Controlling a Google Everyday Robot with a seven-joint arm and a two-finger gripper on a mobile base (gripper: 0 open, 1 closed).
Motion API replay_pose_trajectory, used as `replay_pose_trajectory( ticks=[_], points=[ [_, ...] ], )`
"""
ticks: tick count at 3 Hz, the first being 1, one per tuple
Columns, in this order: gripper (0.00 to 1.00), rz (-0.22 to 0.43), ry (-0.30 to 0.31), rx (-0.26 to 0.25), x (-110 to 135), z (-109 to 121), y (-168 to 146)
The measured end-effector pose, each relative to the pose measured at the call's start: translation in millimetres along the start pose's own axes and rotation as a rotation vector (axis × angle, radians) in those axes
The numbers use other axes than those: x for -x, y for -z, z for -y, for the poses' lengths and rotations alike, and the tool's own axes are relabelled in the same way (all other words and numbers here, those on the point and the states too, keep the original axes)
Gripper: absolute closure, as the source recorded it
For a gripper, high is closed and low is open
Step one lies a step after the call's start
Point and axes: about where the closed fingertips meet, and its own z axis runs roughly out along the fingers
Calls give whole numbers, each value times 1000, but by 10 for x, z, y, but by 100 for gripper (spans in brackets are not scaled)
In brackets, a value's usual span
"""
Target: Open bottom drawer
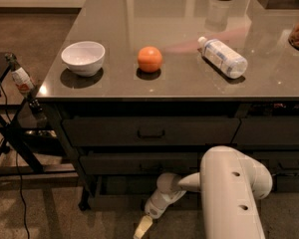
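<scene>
The dark cabinet under the table has a stack of wide drawers. The top drawer (150,131) shows a small dark pull, and a second drawer (134,163) sits below it. The bottom drawer (118,199) is the lowest dark panel, in deep shadow near the floor, and I cannot see its pull. My gripper (142,227) hangs low in front of the stack, just above the floor and slightly below and in front of the bottom drawer. Its white wrist (162,198) covers part of that drawer's front. My white arm (231,193) fills the lower right.
On the grey tabletop (189,29) are a white bowl (83,58), an orange (150,59) and a plastic bottle (223,57) lying on its side. A black stand (20,133) with a small bottle (21,77) and cables stands at the left. Narrower drawers (276,131) are at the right.
</scene>
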Motion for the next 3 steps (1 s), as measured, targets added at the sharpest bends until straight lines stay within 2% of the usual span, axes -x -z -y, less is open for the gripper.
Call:
replay_pose_trajectory(
  ticks=[1, 3],
  points=[
    [0, -10, -13, 17, -104, -287, 33],
    [0, -21, -48, 77, -458, -1096, 151]
  ],
)
